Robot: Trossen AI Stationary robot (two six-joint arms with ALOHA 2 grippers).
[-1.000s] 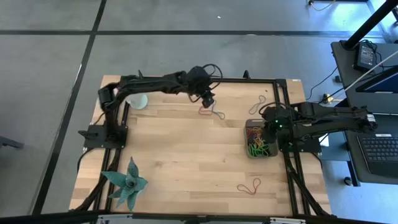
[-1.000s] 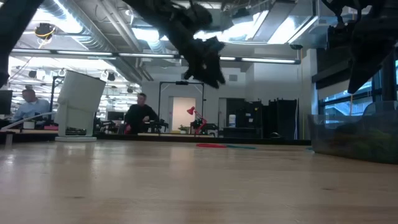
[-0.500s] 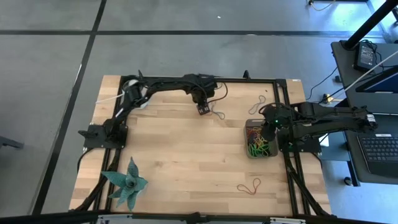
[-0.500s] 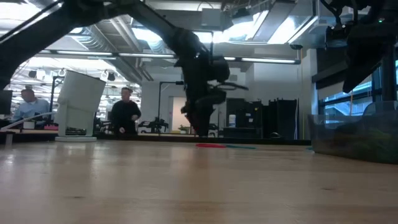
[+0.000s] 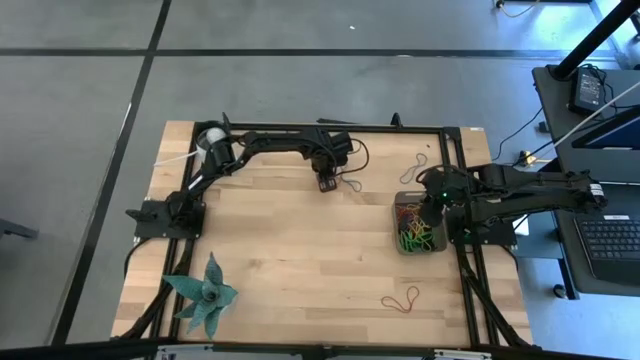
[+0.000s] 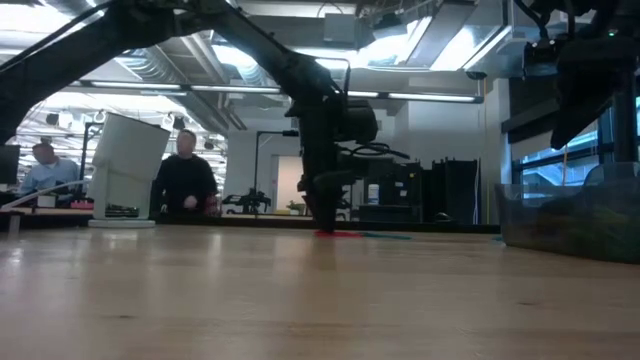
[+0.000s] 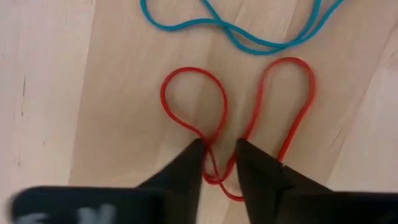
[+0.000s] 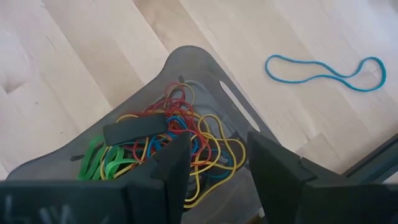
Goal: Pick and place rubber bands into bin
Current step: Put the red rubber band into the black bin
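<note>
High view: your left end effector (image 5: 326,184) sits well left of the bin (image 5: 419,226); the right end effector (image 5: 436,203) hovers over the bin.

Left wrist view: fingers straddle a red rubber band (image 7: 239,118) on the table (image 7: 56,93), not yet clenched.

Right wrist view: right fingers parted, empty, above banded bin.

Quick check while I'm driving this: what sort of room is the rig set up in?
It looks like a robotics lab or open workshop. The wooden table stands on a bare grey floor, a laptop sits on a side bench, and the low view shows exposed ceiling ducting and a person at benches behind.
</note>
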